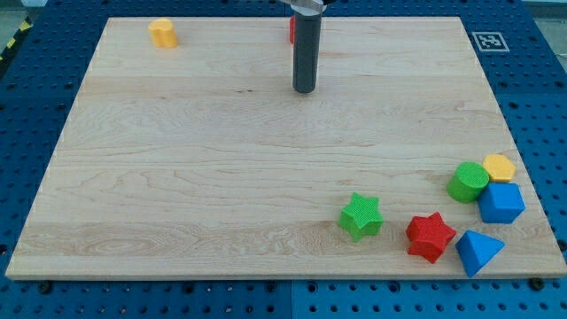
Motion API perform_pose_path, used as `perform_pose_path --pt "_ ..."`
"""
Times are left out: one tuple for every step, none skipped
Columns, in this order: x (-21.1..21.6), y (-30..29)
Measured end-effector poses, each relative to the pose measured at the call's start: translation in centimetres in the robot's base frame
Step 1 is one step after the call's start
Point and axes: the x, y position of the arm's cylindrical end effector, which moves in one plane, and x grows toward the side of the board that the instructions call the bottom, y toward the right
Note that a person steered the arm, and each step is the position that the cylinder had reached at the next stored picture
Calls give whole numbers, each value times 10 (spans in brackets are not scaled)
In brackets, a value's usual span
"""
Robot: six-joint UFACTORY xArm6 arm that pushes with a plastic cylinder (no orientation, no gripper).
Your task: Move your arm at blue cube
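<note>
Sitting far lower-right of my tip: blue cube.

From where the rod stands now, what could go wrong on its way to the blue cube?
My tip is near the view's top, far from the blue cube. The cube sits packed against the green cylinder, yellow block and blue triangular block, so I might knock those. It also sits at the board's right edge and could slide off.

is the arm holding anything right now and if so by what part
Nothing is held. My tip stands alone at the wooden board's top, far from the blue cube.
</note>
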Motion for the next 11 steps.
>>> perform_pose_path --pt "0 0" --pt "20 11" --pt "54 29" --pt "77 49" --pt "77 72" --pt "80 122" --pt "88 182" --pt "97 243" --pt "129 288" --pt "168 306" --pt "208 302"
